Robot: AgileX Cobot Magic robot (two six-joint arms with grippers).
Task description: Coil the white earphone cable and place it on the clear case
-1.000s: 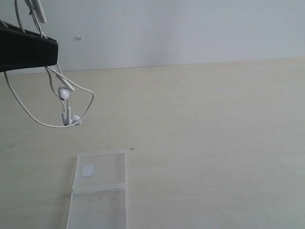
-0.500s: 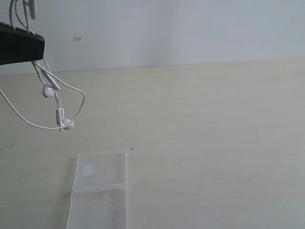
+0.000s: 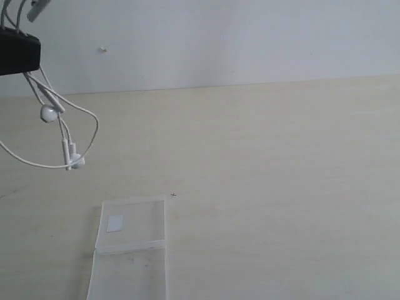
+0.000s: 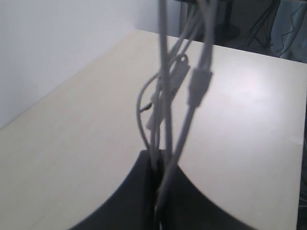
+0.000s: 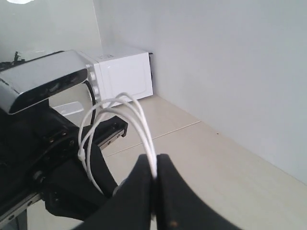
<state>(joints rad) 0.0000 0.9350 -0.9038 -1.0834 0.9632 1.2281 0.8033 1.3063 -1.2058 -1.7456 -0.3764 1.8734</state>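
The white earphone cable (image 3: 65, 150) hangs in the air at the upper left of the exterior view, off the table (image 3: 281, 187) and well apart from the clear case (image 3: 134, 226). Several of its strands run up out of the top of that view, and a long slack loop sags down and out past the left edge. 2 earbuds dangle from it, 1 higher (image 3: 48, 114) and 1 lower (image 3: 77, 162), both above the tabletop. The left gripper (image 3: 19, 53) sits at the picture's left edge with the strands passing down from it; in the left wrist view its 2 dark fingers (image 4: 139, 191) are pressed together on a bundle of cable strands (image 4: 165, 96), and a thicker white piece (image 4: 199, 84) sits on 1 strand beyond them. In the right wrist view the right gripper (image 5: 154, 168) is likewise clamped tight on the cable (image 5: 144, 124), whose loops arch from its fingertips toward the other arm, which carries a silver camera housing (image 5: 43, 81). The clear case lies flat and opened on the table near the lower edge of the exterior view, its 2 halves end to end, with a small whitish square patch (image 3: 115, 223) in the farther half. A pale wall (image 3: 250, 37) stands behind the table, and a white box-shaped appliance (image 5: 125, 72) stands by the wall in the right wrist view.
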